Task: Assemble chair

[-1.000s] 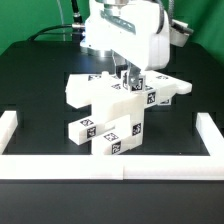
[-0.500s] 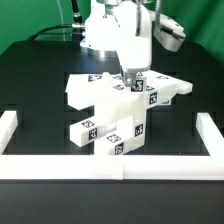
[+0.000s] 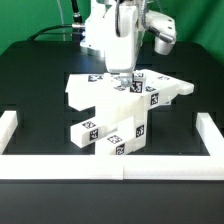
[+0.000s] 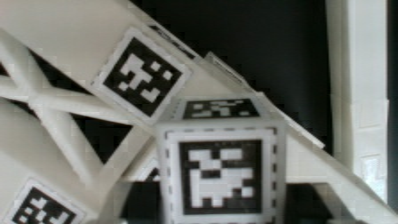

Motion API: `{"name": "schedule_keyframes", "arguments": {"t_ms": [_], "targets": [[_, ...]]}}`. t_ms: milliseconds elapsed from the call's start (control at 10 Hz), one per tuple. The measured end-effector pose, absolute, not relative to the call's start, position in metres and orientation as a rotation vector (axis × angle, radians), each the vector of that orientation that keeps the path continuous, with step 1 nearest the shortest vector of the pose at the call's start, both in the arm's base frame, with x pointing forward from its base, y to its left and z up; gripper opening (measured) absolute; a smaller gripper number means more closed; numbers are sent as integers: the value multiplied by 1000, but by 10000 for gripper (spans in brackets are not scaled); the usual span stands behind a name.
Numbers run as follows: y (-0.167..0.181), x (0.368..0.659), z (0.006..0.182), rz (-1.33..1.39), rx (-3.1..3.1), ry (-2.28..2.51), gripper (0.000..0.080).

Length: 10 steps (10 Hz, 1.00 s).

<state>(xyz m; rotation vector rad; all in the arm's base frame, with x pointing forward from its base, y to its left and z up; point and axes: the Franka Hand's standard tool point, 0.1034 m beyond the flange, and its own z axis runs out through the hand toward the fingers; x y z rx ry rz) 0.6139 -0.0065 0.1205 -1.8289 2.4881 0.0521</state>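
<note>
The chair [image 3: 108, 104] stands in white tagged parts at the middle of the black table, with a seat block and a cross-braced frame [image 4: 71, 95]. Two short tagged pieces [image 3: 92, 128] lie at its front. My gripper [image 3: 127, 80] reaches straight down onto the top of the stack. It is shut on a short white tagged leg [image 4: 221, 160], which stands upright against the frame. The fingers themselves do not show clearly in the wrist view.
A long white rail [image 3: 110, 166] edges the table at the front, with raised ends at the exterior view's left [image 3: 8, 124] and right [image 3: 212, 128]. More of the black table lies behind the stack.
My wrist has turned about its upright axis, and its body has swung toward the exterior view's left. The gripper stays on the same spot, and the chair parts have shifted slightly toward the exterior view's right.
</note>
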Motion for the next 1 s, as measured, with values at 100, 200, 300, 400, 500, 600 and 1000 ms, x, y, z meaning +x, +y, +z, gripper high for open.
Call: {"name": "schedule_keyframes", "arguments": {"t_ms": [100,200,300,400,500,600,1000], "targets": [[-6,614,120,59,-1750,2542,285],[-5,614,120,63,-1660,2603,285],[-5,614,120,65,-1610,2635,285],[-4,614,120,65,-1615,2632,285],[-4,614,119,66,-1623,2628,285],[-4,613,119,65,-1653,2611,451],[-3,613,118,61,-1968,2401,647]]}}
